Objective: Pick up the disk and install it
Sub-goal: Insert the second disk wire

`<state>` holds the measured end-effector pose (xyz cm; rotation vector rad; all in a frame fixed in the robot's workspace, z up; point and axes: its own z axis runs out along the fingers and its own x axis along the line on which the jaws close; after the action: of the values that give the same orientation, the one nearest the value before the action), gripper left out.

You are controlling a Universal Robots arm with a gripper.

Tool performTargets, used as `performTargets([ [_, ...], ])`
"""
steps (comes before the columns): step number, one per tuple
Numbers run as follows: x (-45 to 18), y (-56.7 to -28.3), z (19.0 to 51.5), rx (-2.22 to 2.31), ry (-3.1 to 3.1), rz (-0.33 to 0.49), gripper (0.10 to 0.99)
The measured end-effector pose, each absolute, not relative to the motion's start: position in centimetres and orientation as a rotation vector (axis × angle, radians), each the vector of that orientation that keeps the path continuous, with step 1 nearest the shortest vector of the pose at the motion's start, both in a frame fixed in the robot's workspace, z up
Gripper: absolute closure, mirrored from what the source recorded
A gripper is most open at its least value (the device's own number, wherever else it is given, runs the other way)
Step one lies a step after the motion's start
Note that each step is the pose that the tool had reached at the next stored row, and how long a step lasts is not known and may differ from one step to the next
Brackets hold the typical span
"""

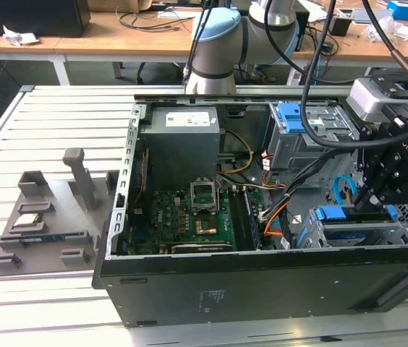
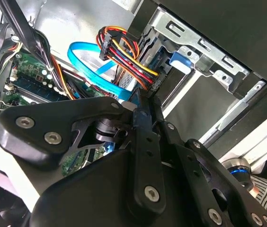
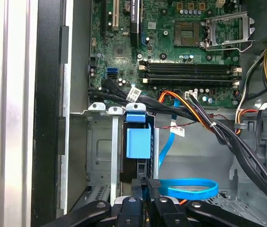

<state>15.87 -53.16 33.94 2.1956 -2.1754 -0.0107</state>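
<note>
The disk [image 1: 332,214] stands on edge in the drive cage [image 1: 349,235] at the front corner of the open computer case, on the exterior view's right. Only its blue caddy frame and a dark edge show. In the first wrist view the disk [image 3: 138,139] sits between the cage's metal rails. In the second wrist view a blue tab of the disk [image 2: 181,61] shows in the cage. My gripper [image 1: 374,201] hangs over the cage, at the caddy's top edge. Its black fingers [image 3: 153,185] are nearly shut. Contact with the disk cannot be told.
A blue data cable [image 3: 190,188] loops beside the cage, and bundled power wires [image 3: 204,118] cross above it. Motherboard [image 1: 189,217] and power supply [image 1: 182,137] fill the case. Another blue caddy [image 1: 294,116] sits in the upper bay. A grey fixture tray [image 1: 45,217] lies outside the case on the exterior view's left.
</note>
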Motion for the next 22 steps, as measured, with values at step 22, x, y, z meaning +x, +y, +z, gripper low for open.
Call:
performTargets([
  [22, 15.8, -52.5, 38.2, 2.197, -2.176, -0.009, 0.98],
])
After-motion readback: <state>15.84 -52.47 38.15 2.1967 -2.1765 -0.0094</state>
